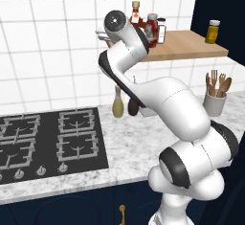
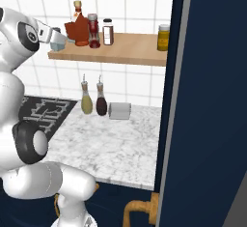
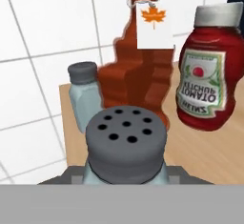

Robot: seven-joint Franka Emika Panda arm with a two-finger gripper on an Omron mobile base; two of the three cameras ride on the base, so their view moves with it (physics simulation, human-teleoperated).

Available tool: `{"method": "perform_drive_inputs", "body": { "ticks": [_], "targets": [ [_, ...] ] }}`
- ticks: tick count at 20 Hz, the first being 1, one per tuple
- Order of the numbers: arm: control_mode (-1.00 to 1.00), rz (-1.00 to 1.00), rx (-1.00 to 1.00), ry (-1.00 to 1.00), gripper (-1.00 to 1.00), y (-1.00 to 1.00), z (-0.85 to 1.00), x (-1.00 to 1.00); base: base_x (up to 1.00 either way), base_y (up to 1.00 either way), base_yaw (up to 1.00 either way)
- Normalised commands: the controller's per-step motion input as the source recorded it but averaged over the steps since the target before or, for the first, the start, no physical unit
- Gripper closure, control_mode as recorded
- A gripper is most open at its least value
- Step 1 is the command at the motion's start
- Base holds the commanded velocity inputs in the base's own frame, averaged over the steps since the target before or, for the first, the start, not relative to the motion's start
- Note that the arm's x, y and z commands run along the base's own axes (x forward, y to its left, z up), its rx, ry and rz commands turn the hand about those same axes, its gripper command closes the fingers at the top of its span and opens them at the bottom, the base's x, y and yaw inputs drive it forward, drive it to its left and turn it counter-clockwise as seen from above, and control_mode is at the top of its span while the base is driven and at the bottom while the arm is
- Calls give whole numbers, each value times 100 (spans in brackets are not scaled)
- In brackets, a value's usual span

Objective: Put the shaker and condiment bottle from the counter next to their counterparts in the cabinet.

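The shaker [image 3: 126, 144] is clamped in the gripper [image 3: 126, 178], held at the shelf's [image 2: 130, 49] left end. This looks like the placing step: the ketchup [image 3: 208, 80] already stands on the shelf. Its twin [image 3: 85, 96] sits at 10 o'clock, touching the maple bottle [image 3: 138, 75] at 12. Next, lower it beside the twin; room is tight, and the shelf's left edge is close.

Shaker [image 3: 125, 144] showing a pale blue-grey body and dark grey cap dotted with black holes. Ketchup bottle [image 3: 208, 75] showing red with a white cap and pale label. Leaf-shaped bottle [image 3: 138, 70] showing dark red-brown, its white tag bearing an orange leaf. Shelf [image 2: 130, 49] showing light wood; counter [image 2: 111, 146] showing grey-white speckle.
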Motion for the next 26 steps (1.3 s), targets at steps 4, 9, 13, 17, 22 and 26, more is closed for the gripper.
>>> {"method": "perform_drive_inputs", "body": {
  "ticks": [4, 9, 13, 17, 22, 26],
  "targets": [
    [-100, 0, 0, 0, 100, 0, 0, 0, 0, 0, 0],
    [-100, 2, 1, 0, 100, 0, -5, 29, 0, 0, 0],
    [-100, 1, 0, 0, 100, 0, -13, 45, 0, 0, 0],
    [-100, 0, 0, 0, 100, 0, -10, 32, 0, 0, 0],
    [-100, 0, 0, 0, 100, 6, 0, 11, 0, 0, 0],
    [-100, 0, 0, 0, 100, 0, -12, 0, 0, 0, 0]
  ]
}}
